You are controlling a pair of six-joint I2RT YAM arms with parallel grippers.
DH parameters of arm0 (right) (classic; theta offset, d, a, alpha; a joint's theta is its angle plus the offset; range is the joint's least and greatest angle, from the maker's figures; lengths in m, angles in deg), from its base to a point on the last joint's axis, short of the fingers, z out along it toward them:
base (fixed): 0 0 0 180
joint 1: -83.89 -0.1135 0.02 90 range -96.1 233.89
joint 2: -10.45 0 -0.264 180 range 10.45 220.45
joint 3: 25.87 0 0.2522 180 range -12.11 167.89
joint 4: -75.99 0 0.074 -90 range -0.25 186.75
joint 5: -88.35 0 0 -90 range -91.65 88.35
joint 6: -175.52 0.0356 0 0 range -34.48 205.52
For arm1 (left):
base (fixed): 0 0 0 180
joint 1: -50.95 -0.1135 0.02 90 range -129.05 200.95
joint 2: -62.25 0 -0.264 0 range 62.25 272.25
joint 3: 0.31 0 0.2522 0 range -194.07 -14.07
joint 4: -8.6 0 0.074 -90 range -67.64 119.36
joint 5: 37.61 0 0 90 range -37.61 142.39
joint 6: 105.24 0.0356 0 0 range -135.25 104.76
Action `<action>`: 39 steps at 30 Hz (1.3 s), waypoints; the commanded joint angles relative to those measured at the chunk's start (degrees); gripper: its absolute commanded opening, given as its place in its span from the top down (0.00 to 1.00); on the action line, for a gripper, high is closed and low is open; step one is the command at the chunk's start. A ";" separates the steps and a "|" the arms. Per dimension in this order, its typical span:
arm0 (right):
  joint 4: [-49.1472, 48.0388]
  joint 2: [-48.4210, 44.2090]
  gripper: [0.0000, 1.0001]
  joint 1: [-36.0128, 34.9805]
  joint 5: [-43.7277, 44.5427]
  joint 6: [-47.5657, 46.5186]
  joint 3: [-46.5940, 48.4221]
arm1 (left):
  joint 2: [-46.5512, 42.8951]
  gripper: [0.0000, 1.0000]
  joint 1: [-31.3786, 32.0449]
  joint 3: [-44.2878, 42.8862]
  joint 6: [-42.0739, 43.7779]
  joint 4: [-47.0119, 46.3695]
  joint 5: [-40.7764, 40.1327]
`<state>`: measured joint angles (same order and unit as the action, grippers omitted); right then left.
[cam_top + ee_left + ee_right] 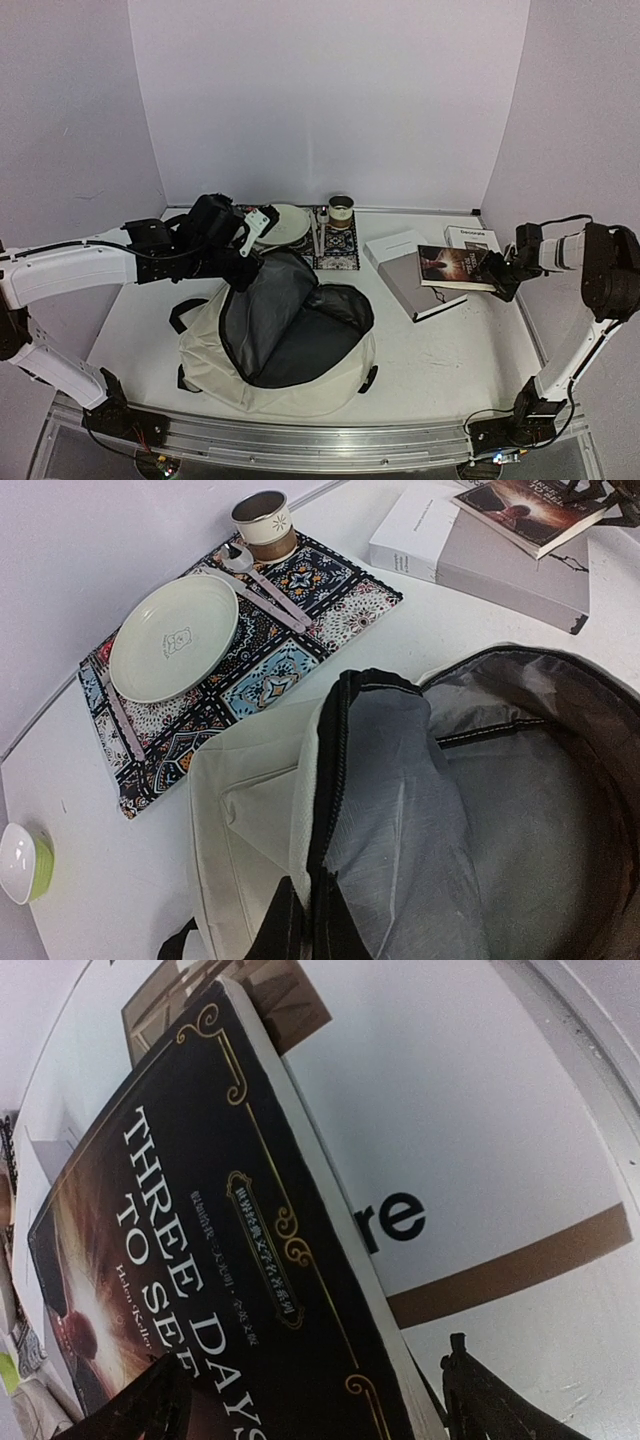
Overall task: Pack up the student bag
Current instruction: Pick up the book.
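1. Bag (290, 340) lies open on the surface (440, 350), near-left; left pincer (246, 270) clenches its raised rim, fingers hidden.
2. Right pincer (503, 278) straddles the book (455, 265); grip unclear, title cut off.

Left wrist: student bag (480, 820) cropped bottom and right, small bowl (22, 862) clipped by left edge. Right wrist: book (200, 1260) title runs off bottom, box (500, 1272) lettering mostly covered by book
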<state>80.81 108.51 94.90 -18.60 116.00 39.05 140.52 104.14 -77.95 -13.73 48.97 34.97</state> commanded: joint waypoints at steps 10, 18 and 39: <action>-3.22 -11.32 0.29 0.33 -17.68 1.20 -9.84 | -1.78 1.00 -0.45 0.22 0.33 -2.35 -1.08; 2.66 -11.07 0.22 2.27 -10.83 -1.64 -8.32 | -1.90 1.00 -0.45 0.39 0.33 -2.33 -1.33; -4.40 5.78 0.28 3.50 -24.59 0.88 1.57 | -1.35 1.00 -0.41 0.25 0.41 -2.31 -0.62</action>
<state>77.23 112.40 98.44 -38.74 115.74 38.66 140.35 104.14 -77.36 -13.73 48.73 34.70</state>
